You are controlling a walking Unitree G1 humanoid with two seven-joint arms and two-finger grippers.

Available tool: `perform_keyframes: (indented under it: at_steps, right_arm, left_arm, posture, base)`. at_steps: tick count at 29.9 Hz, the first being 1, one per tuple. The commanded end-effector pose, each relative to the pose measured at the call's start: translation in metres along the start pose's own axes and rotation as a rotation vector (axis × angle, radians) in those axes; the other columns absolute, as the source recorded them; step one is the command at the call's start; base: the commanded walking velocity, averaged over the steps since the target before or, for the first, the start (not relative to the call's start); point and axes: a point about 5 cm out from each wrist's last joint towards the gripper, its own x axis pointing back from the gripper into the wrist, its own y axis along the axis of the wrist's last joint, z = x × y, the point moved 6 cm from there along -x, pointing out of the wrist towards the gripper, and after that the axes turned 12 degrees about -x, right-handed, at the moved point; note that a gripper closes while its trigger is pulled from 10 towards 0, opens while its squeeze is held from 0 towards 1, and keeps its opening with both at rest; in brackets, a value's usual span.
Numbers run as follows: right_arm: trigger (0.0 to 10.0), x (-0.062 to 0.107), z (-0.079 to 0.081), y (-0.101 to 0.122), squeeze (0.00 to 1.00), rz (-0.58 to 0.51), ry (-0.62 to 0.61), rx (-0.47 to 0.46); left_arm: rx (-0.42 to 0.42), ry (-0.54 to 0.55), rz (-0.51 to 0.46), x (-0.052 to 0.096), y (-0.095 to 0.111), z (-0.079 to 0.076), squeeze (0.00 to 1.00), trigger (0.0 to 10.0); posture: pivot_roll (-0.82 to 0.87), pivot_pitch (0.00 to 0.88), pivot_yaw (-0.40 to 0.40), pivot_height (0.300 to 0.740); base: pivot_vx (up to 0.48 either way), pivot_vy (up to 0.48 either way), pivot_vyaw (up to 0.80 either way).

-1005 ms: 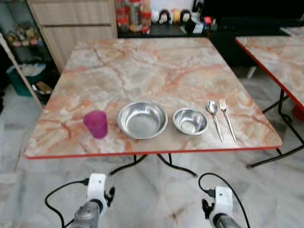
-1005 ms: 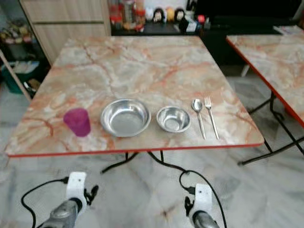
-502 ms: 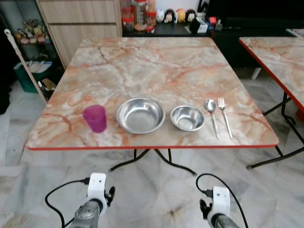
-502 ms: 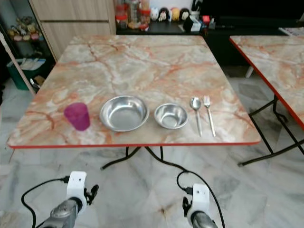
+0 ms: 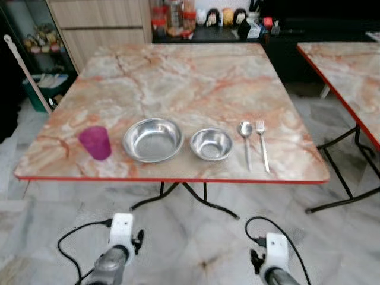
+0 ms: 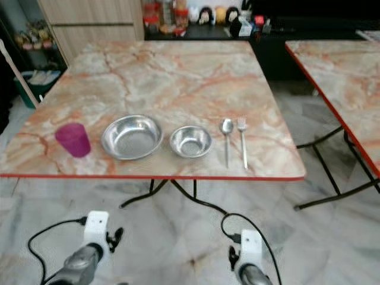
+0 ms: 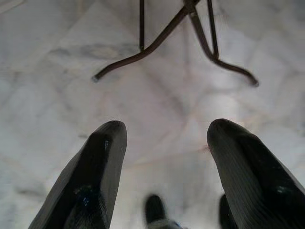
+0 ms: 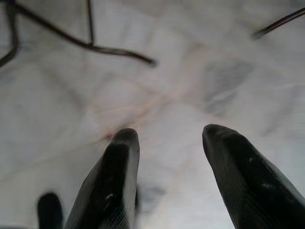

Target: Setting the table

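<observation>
While we stand back from desk (image 5: 178, 77), cup (image 5: 95, 142), big bowl (image 5: 152, 139), small bowl (image 5: 211, 144), spoon (image 5: 246, 142), fork (image 5: 262, 151) sit in row along near edge. Left gripper (image 7: 162, 157) and right gripper (image 8: 167, 157) low over floor, fingers spread, empty. Cutlery's long axes point away from us, nearer right arm.

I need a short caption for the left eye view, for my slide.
Marble-pattern table set with a purple cup, two steel bowls, spoon and fork.
</observation>
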Motion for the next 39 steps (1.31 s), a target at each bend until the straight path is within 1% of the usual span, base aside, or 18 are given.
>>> perform_keyframes:
  at_steps: [1, 5, 8, 9, 10, 11, 13, 15, 16, 21, 22, 23, 27, 28, 30, 31, 34, 39]
  right_arm:
    - [10.0, 0.000, 0.007, -0.005, 0.00, 0.011, 0.014, -0.008]
    - [10.0, 0.000, 0.007, -0.005, 0.00, 0.012, 0.018, -0.005]
    - [10.0, 0.000, 0.007, -0.005, 0.00, 0.013, 0.017, -0.006]
    - [10.0, 0.000, 0.007, -0.005, 0.00, 0.013, 0.018, -0.004]
    - [10.0, 0.000, 0.007, -0.005, 0.00, 0.013, 0.018, -0.004]
    - [10.0, 0.000, 0.007, -0.005, 0.00, 0.014, 0.019, -0.002]
    - [10.0, 0.000, 0.007, -0.006, 0.00, 0.016, 0.021, 0.002]
    - [10.0, 0.001, 0.008, -0.006, 0.00, 0.016, 0.022, 0.003]
    - [10.0, 0.001, 0.008, -0.007, 0.00, 0.017, 0.024, 0.004]
    - [10.0, 0.001, 0.009, -0.008, 0.00, 0.020, 0.027, 0.007]
    - [10.0, 0.001, 0.009, -0.009, 0.00, 0.022, 0.029, 0.008]
    - [10.0, 0.001, 0.010, -0.009, 0.00, 0.023, 0.030, 0.009]
    - [10.0, 0.001, 0.010, -0.009, 0.00, 0.024, 0.033, 0.012]
    - [10.0, 0.001, 0.010, -0.009, 0.00, 0.025, 0.033, 0.013]
    - [10.0, 0.001, 0.009, -0.009, 0.00, 0.025, 0.033, 0.014]
    - [10.0, 0.001, 0.009, -0.009, 0.00, 0.025, 0.033, 0.014]
    - [10.0, 0.001, 0.009, -0.010, 0.00, 0.026, 0.035, 0.018]
    - [10.0, 0.001, 0.009, -0.009, 0.00, 0.025, 0.034, 0.016]
  left_arm:
    - [0.024, 0.072, -0.010, 0.001, 0.001, 0.023, 0.00, 10.0]
    - [0.089, 0.150, -0.105, 0.001, 0.022, 0.045, 0.00, 10.0]
    - [0.106, 0.162, -0.129, 0.001, 0.028, 0.049, 0.00, 10.0]
    - [0.121, 0.172, -0.164, 0.001, 0.036, 0.053, 0.34, 10.0]
    - [0.121, 0.172, -0.164, 0.001, 0.036, 0.053, 0.34, 10.0]
    - [0.144, 0.187, -0.220, 0.002, 0.048, 0.060, 1.00, 10.0]
    - [0.177, 0.210, -0.317, 0.005, 0.070, 0.071, 1.00, 10.0]
    - [0.175, 0.213, -0.362, 0.007, 0.079, 0.073, 1.00, 10.0]
    - [0.166, 0.211, -0.423, 0.012, 0.089, 0.074, 1.00, 10.0]
    - [0.130, 0.196, -0.492, 0.021, 0.098, 0.071, 1.00, 10.0]
    - [0.059, 0.173, -0.514, 0.027, 0.100, 0.067, 1.00, 10.0]
    - [0.035, 0.162, -0.525, 0.029, 0.101, 0.064, 1.00, 10.0]
    - [0.066, 0.148, -0.620, 0.043, 0.123, 0.067, 1.00, 10.0]
    - [0.095, 0.149, -0.654, 0.047, 0.132, 0.069, 0.00, 10.0]
    - [0.178, 0.147, -0.719, 0.056, 0.151, 0.075, 0.00, 10.0]
    - [0.178, 0.147, -0.719, 0.056, 0.151, 0.075, 0.00, 10.0]
    - [0.311, 0.073, -0.862, 0.077, 0.201, 0.078, 0.00, 10.0]
    - [0.364, 0.015, -0.856, 0.075, 0.223, 0.071, 0.00, 10.0]
  posture:
    - [0.08, 0.105, -0.034, 0.740]
    - [0.08, 0.108, -0.035, 0.740]
    - [0.08, 0.108, -0.035, 0.740]
    - [0.08, 0.114, -0.038, 0.740]
    - [0.08, 0.114, -0.038, 0.740]
    - [0.09, 0.116, -0.039, 0.740]
    - [0.09, 0.119, -0.038, 0.740]
    - [0.09, 0.120, -0.036, 0.740]
    - [0.09, 0.120, -0.036, 0.740]
    - [0.10, 0.123, -0.034, 0.740]
    - [0.10, 0.128, -0.035, 0.740]
    - [0.10, 0.128, -0.035, 0.740]
    - [0.11, 0.130, -0.036, 0.740]
    - [0.11, 0.131, -0.036, 0.740]
    - [0.11, 0.130, -0.039, 0.740]
    - [0.11, 0.130, -0.039, 0.740]
    - [0.11, 0.128, -0.040, 0.740]
    - [0.09, 0.123, -0.034, 0.740]
  base:
    - [0.000, 0.000, 0.00]
    - [0.000, 0.000, 0.00]
    - [0.000, 0.000, 0.00]
    - [0.000, 0.000, 0.00]
    - [0.000, 0.000, 0.00]
    - [0.000, 0.000, 0.00]
    - [0.000, 0.000, 0.00]
    - [0.000, 0.000, 0.00]
    - [0.000, 0.000, 0.00]
    - [0.000, 0.000, 0.00]
    - [0.000, 0.000, 0.00]
    - [0.000, 0.000, 0.00]
    - [0.000, 0.000, 0.00]
    - [0.000, 0.000, 0.00]
    - [0.000, 0.000, 0.00]
    - [0.000, 0.000, 0.00]
    - [0.000, 0.000, 0.00]
    - [0.000, 0.000, 0.00]
